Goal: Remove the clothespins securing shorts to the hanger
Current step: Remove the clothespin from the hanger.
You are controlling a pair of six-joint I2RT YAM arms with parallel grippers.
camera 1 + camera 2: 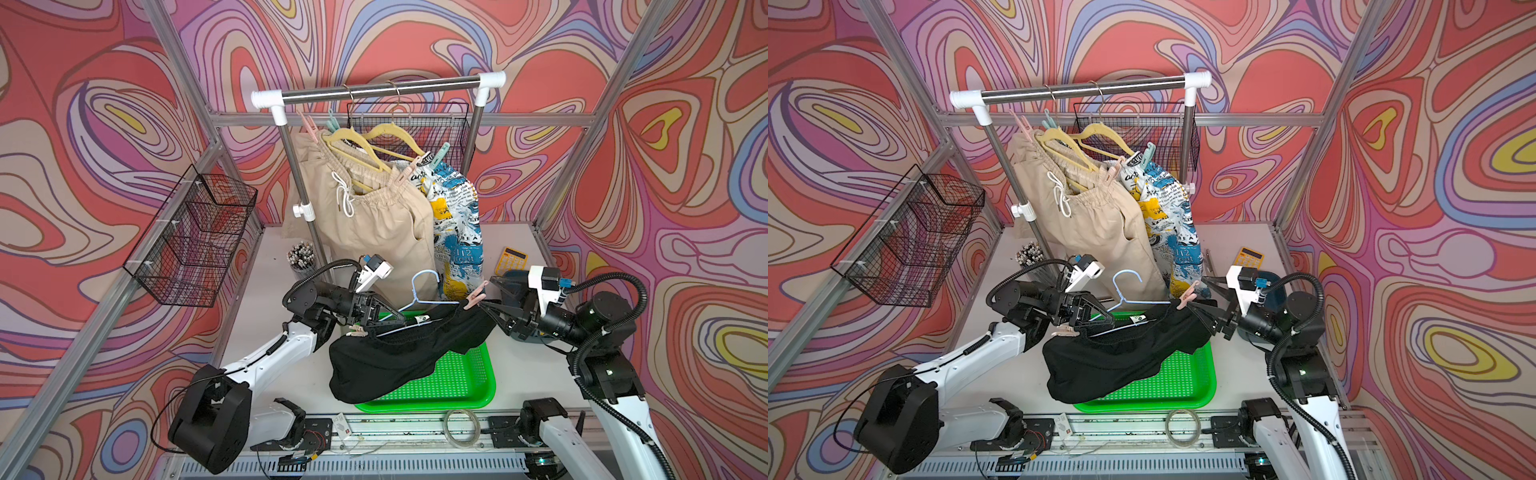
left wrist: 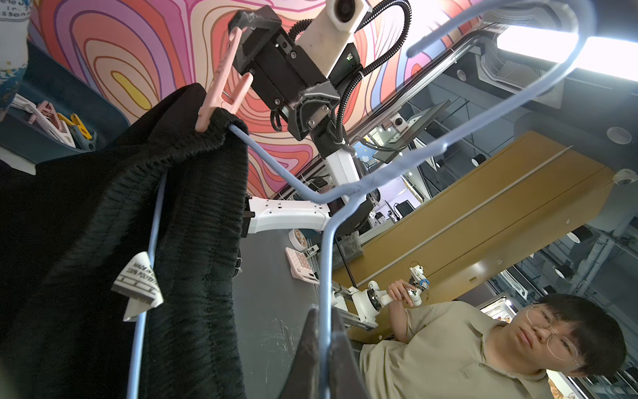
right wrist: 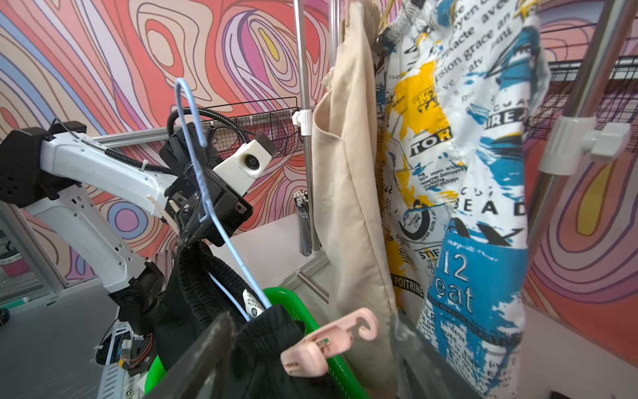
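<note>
While the left gripper (image 1: 399, 318) pinches the blue hanger (image 2: 324, 276), the right gripper (image 1: 485, 292), jaws spread, flanks a pink clothespin (image 1: 476, 296) at the black shorts' (image 1: 395, 361) two-o'clock corner, above the green tray (image 1: 465, 382).

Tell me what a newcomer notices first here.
Loud swirling pink-and-red walls surround everything. In the middle, black shorts on a blue hanger sag over the green tray, left claw gripping the hanger, right claw open around a pink clothespin. Behind, beige shorts and printed shorts hang from the rail.
</note>
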